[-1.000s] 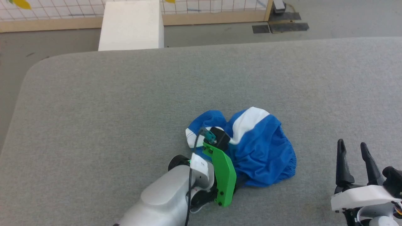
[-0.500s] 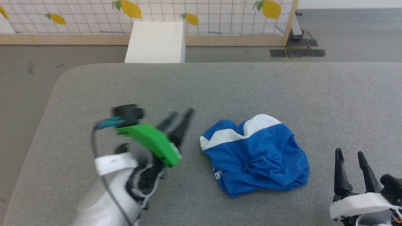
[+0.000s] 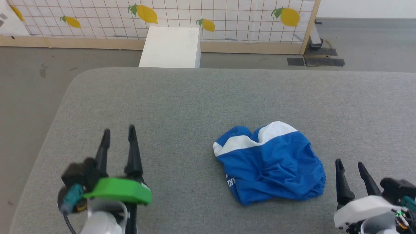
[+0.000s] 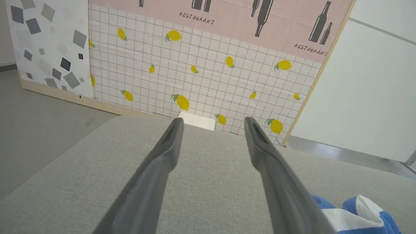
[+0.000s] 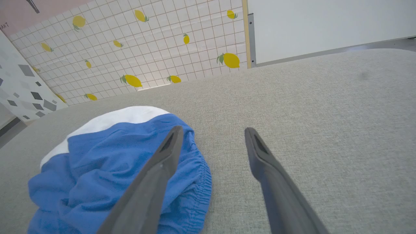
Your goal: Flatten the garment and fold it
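Cloth of a coarse grey weave covers the table (image 3: 195,97), and the bright blue sports shorts (image 3: 269,164) lie on it in a crumpled heap, on the table's near half and to the right of its middle. A white stripe (image 3: 260,136) runs across the part of the heap turned toward the table's far edge. A bit of small white print (image 3: 230,181) shows at the corner toward the table's near edge, too small to read. The gathered elastic hem (image 5: 203,172) bunches along the side of the heap that faces the table's right end.

The left gripper (image 3: 119,130) hovers over the table's near left corner, well apart from the shorts, its two dark fingers spread wide with nothing between them. A green plate (image 3: 118,193) sits across its wrist. The right gripper (image 3: 349,162) hangs over the table's near edge, just beside the hem. Its fingers are also parted and empty, and in the right wrist view one finger overlaps the blue cloth, though I cannot tell whether it touches.

Beyond the table's far edge a white block (image 3: 170,47) stands on the grey floor (image 3: 32,74), and behind the block is a wood-framed panel (image 3: 227,16) of white squares printed with yellow lemons
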Robot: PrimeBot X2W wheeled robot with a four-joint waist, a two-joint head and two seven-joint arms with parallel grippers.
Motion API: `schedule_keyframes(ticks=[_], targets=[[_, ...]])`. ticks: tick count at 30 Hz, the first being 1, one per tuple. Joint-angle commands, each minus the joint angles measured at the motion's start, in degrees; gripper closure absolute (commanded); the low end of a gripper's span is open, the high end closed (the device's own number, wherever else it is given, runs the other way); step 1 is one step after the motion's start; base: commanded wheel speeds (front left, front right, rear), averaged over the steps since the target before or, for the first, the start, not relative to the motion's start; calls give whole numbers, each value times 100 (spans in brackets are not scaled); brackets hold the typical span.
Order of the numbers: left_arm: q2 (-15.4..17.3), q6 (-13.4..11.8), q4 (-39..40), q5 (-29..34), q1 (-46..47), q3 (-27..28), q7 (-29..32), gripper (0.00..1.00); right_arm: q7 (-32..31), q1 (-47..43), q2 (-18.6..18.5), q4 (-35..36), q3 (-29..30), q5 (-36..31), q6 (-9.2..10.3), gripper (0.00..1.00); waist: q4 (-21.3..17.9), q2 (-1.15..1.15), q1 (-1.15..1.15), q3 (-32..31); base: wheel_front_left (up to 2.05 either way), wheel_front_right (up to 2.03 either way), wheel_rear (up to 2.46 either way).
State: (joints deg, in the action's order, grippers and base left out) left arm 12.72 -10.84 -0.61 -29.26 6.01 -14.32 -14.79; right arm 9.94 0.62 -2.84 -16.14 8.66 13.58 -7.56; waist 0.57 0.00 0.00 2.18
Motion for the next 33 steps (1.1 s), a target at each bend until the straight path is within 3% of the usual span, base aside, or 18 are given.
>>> schedule_keyframes(ticks=[1, 5, 9, 14, 18, 22, 23, 25, 29, 33], targets=[[-118, 66, 69, 198, -204, 65, -19, 0, -107, 157, -4, -3, 7, -34, 8, 0, 3, 0, 0, 18, 0, 0, 0], [-449, 259, 161, 618, -516, 276, -19, 0, -966, 562, -4, -105, -28, -189, 8, 0, -20, 0, 0, 94, 0, 0, 0], [-653, 462, 150, 932, -601, 361, -20, 0, -2631, 1179, -46, -297, -218, -566, 8, 0, 13, 0, 0, 224, 0, 0, 0], [-817, 688, 99, 1139, -518, 465, -20, 0, -4504, 1872, -438, -454, -646, -842, 8, 0, 173, 0, 0, 452, 0, 0, 0], [-904, 786, 101, 1227, -434, 518, -20, 0, -5235, 2069, -713, -591, -875, -848, 8, 0, 331, 0, 0, 649, 0, 0, 0], [-951, 831, 102, 1251, -384, 573, -20, 0, -5565, 1998, -768, -731, -1052, -621, 8, 0, 422, 0, 0, 783, 0, 0, 0], [-959, 838, 105, 1254, -375, 591, -20, 0, -5560, 1977, -759, -728, -1062, -539, 8, 56, 430, 0, 0, 803, 0, 0, 0], [-969, 848, 107, 1253, -365, 617, -20, 0, -5392, 1973, -789, -638, -1132, -397, 8, 100, 430, 0, 0, 835, 0, 0, 0], [-979, 873, 99, 1222, -359, 652, -20, 0, -4761, 2126, -900, -339, -972, -201, 8, 100, 348, 0, 0, 820, 0, 0, 0], [-982, 894, 57, 1097, -347, 600, -20, 0, -4091, 2214, -902, -16, -220, -123, 8, 100, 248, 0, 0, 720, 0, 0, 0]])
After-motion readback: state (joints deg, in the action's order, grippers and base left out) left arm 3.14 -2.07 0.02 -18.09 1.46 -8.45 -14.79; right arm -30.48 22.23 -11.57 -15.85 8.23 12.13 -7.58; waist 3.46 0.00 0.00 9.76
